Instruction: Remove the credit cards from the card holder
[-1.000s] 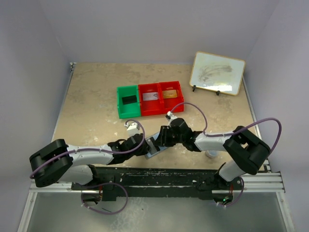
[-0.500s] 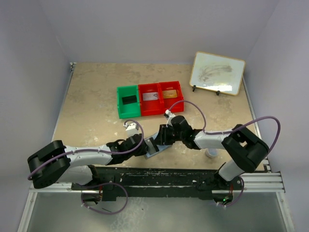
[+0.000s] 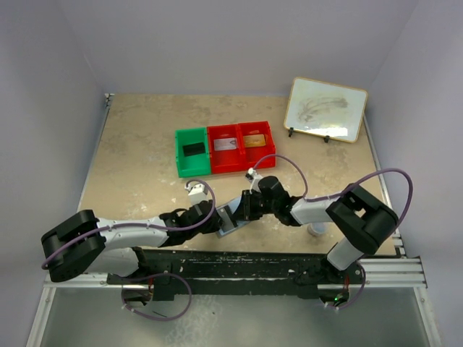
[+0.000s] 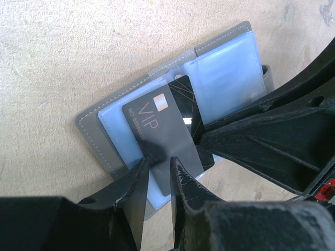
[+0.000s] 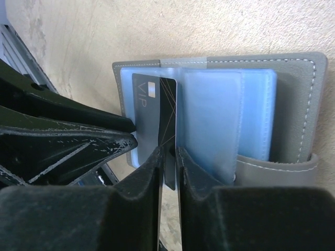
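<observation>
The black VIP credit card (image 4: 162, 125) sits half out of its clear sleeve in the open grey stitched card holder (image 4: 225, 73), which lies flat on the tan table (image 4: 63, 52) just ahead of the arm bases. Your right gripper (image 5: 168, 157) has its 2 fingers still closing on the card's free edge. The left gripper (image 4: 158, 167) has its fingers drawn nearly together over the holder's near edge; whether they pinch it or only press it down, I cannot tell. Draw the card straight along the sleeve's opening, low and slow. Keep the left arm steady so the holder does not drag, and watch that the sleeve does not lift with the card.
</observation>
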